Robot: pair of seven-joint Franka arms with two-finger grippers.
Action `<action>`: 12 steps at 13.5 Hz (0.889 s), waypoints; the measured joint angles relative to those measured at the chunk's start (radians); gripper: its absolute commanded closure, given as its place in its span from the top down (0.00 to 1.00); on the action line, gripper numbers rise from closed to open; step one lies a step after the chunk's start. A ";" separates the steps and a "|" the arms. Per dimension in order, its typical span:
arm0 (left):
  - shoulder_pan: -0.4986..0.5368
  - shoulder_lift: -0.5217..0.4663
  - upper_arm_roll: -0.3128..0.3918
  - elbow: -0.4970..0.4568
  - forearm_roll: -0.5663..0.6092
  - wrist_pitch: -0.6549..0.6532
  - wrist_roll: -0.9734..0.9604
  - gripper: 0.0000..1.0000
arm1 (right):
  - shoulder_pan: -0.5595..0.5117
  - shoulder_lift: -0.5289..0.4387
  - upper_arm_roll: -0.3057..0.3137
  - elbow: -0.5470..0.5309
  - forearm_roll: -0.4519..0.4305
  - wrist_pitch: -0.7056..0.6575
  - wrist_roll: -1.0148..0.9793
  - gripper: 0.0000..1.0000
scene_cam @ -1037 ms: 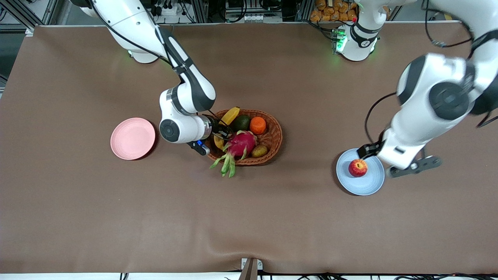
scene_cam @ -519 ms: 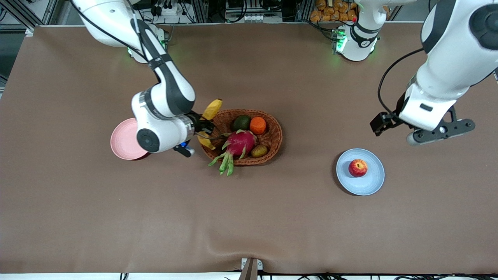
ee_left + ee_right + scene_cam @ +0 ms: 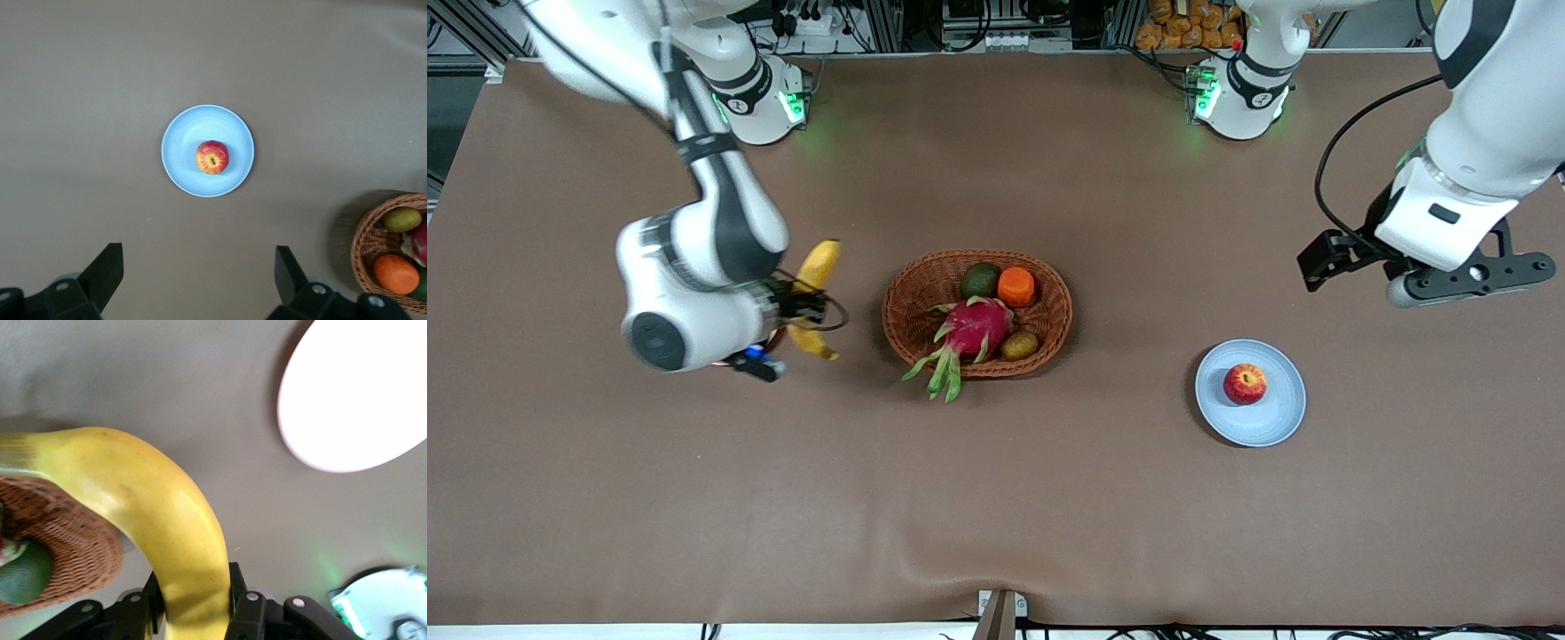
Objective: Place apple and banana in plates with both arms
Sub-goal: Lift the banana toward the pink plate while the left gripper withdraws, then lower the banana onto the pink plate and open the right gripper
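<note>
My right gripper is shut on the yellow banana and holds it in the air between the wicker basket and the pink plate. In the right wrist view the banana sits between the fingers of the right gripper, with the pink plate beside it. In the front view the right arm hides the pink plate. The red apple sits on the light blue plate. My left gripper is open and empty, up in the air near that plate. The left wrist view shows the left gripper, the apple and the blue plate.
The brown wicker basket stands mid-table. It holds a pink dragon fruit, an orange fruit, a dark green fruit and a small brownish fruit. The basket's rim also shows in the left wrist view.
My right gripper has lifted the banana out of the basket and carried it toward the pink plate. My left gripper has risen away from the blue plate; the apple stays on it.
</note>
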 measured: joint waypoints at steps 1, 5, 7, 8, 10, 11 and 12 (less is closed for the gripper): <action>-0.017 -0.003 0.036 0.000 -0.010 0.000 0.025 1.00 | -0.046 0.000 -0.001 -0.002 -0.022 -0.007 -0.070 0.00; -0.140 -0.029 0.250 0.000 -0.097 -0.023 0.145 1.00 | -0.200 0.002 -0.002 -0.047 -0.084 0.002 -0.283 0.00; -0.154 -0.041 0.279 0.000 -0.108 -0.041 0.159 1.00 | -0.230 0.005 -0.001 -0.106 -0.085 0.070 -0.320 0.00; -0.156 -0.047 0.280 -0.001 -0.108 -0.053 0.164 1.00 | -0.231 0.008 0.000 -0.147 -0.086 0.124 -0.326 0.00; -0.158 -0.061 0.280 -0.001 -0.108 -0.081 0.174 1.00 | -0.231 0.016 0.005 -0.216 -0.088 0.216 -0.359 0.00; -0.156 -0.065 0.280 -0.001 -0.108 -0.092 0.175 1.00 | -0.234 0.019 0.004 -0.240 -0.089 0.239 -0.377 0.01; -0.154 -0.067 0.280 -0.002 -0.108 -0.099 0.175 1.00 | -0.239 0.020 0.004 -0.261 -0.090 0.252 -0.389 0.10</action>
